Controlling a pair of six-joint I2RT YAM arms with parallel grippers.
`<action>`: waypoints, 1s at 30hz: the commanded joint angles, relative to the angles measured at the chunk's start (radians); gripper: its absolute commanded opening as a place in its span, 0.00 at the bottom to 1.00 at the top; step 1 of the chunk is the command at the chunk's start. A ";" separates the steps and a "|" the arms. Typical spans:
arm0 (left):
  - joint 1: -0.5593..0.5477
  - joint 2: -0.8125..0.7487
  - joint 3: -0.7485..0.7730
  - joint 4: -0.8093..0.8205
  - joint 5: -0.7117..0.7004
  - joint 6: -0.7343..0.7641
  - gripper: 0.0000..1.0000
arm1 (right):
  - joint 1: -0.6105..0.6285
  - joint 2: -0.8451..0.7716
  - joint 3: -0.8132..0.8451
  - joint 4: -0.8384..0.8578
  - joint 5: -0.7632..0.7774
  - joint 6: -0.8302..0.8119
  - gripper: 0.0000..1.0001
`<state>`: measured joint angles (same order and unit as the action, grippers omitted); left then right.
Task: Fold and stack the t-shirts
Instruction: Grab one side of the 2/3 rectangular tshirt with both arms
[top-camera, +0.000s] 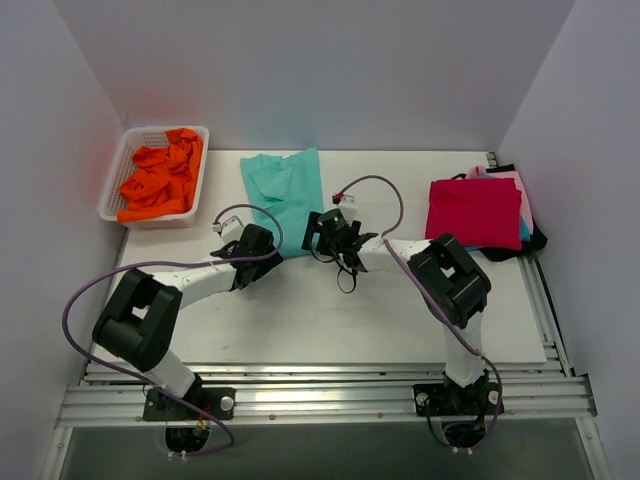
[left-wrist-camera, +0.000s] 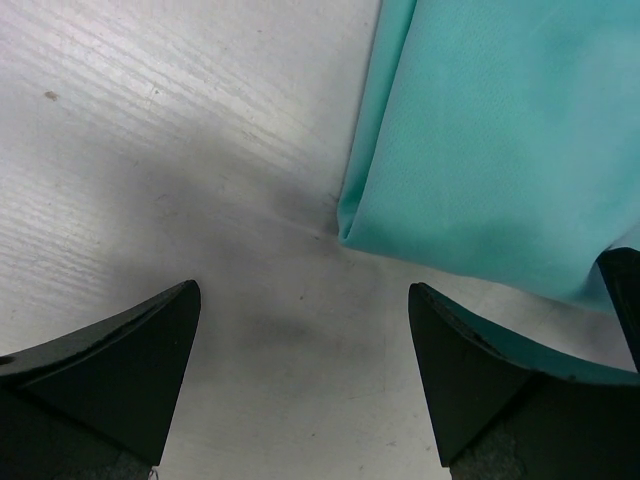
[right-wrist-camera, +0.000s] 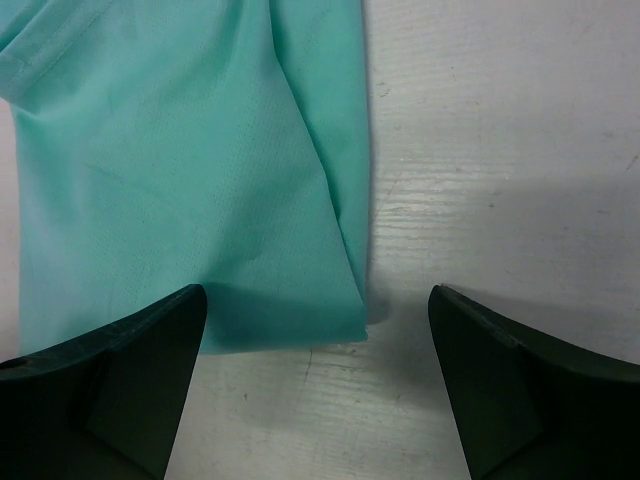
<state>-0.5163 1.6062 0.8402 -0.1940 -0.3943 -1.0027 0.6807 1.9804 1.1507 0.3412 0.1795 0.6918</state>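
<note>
White table (top-camera: 330, 320) from above: a folded stack (top-camera: 475, 212) sits at the right, crimson on top, while orange shirts (top-camera: 160, 180) fill the basket (top-camera: 112, 190) — we judge the job partway. The teal shirt (top-camera: 285, 190), folded narrow, lies rear-centre, left gripper (top-camera: 252, 250) and right gripper (top-camera: 333, 236) at its near edge. Left wrist: jaws wide, its corner just beyond them. Right wrist: jaws wide too — the corner lies between them, ungripped.

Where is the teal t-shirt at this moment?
Top view: the teal t-shirt lies left of centre, beside the white basket, its near corners at the left gripper and right gripper.
</note>
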 joint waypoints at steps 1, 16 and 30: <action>-0.005 -0.022 -0.024 0.120 -0.032 -0.050 0.94 | -0.004 0.050 0.012 -0.002 -0.008 0.015 0.88; -0.004 0.061 -0.001 0.221 -0.037 -0.076 0.98 | -0.018 0.120 0.037 0.018 -0.040 0.000 0.65; -0.004 0.212 0.063 0.275 -0.014 -0.100 0.66 | -0.035 0.161 0.020 0.044 -0.080 -0.009 0.02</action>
<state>-0.5163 1.7767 0.9031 0.1089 -0.4370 -1.0855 0.6506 2.0895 1.1931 0.4911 0.1310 0.6827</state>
